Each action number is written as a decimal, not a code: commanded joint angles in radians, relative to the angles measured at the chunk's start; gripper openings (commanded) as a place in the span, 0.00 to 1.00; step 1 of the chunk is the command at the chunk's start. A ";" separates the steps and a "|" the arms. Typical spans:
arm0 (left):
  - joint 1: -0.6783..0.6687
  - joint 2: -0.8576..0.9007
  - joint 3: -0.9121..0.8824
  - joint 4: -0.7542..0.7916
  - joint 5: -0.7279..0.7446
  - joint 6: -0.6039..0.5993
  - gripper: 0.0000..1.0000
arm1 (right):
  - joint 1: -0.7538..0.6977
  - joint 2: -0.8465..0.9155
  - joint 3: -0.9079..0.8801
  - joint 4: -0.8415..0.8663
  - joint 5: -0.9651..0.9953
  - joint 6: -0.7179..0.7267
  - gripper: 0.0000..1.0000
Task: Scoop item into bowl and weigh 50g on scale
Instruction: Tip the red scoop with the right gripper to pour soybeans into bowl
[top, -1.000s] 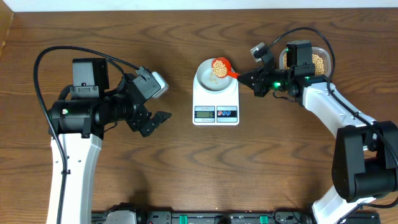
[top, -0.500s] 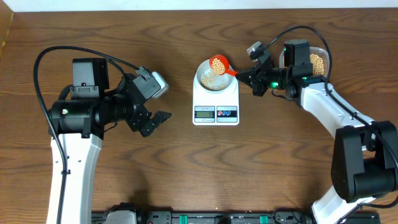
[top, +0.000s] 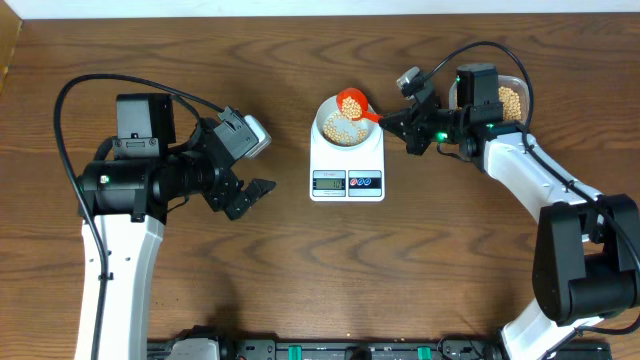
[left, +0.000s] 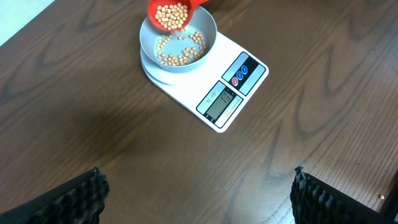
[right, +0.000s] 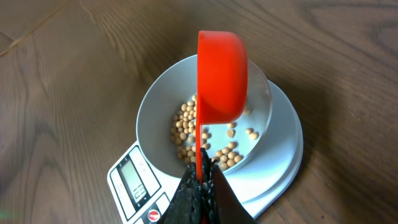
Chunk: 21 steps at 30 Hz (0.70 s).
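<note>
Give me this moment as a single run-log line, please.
right tool: shut on red scoop handle | scoop: tilted over bowl, holding beans | bowl: on scale, beans in bottom | left tool: open, off to the side

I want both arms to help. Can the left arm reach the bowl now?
Probably: nothing stands between the open left gripper and the bowl, though the red scoop hangs over it.

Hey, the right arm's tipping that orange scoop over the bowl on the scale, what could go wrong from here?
1. The scoop, held in the right gripper, hangs near the rim of the bowl, so some beans may fall outside onto the scale.
2. The scoop holds a fair heap; a quick tip could overshoot 50 g. The display reads about 10.
</note>
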 joint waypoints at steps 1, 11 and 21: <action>0.004 0.006 0.016 0.000 -0.005 -0.009 0.96 | 0.006 0.004 0.004 0.002 -0.011 -0.031 0.01; 0.004 0.006 0.015 0.000 -0.005 -0.008 0.96 | 0.011 0.004 0.004 0.008 -0.015 -0.031 0.01; 0.004 0.006 0.015 0.000 -0.005 -0.008 0.96 | 0.009 0.004 0.004 0.020 -0.015 -0.031 0.01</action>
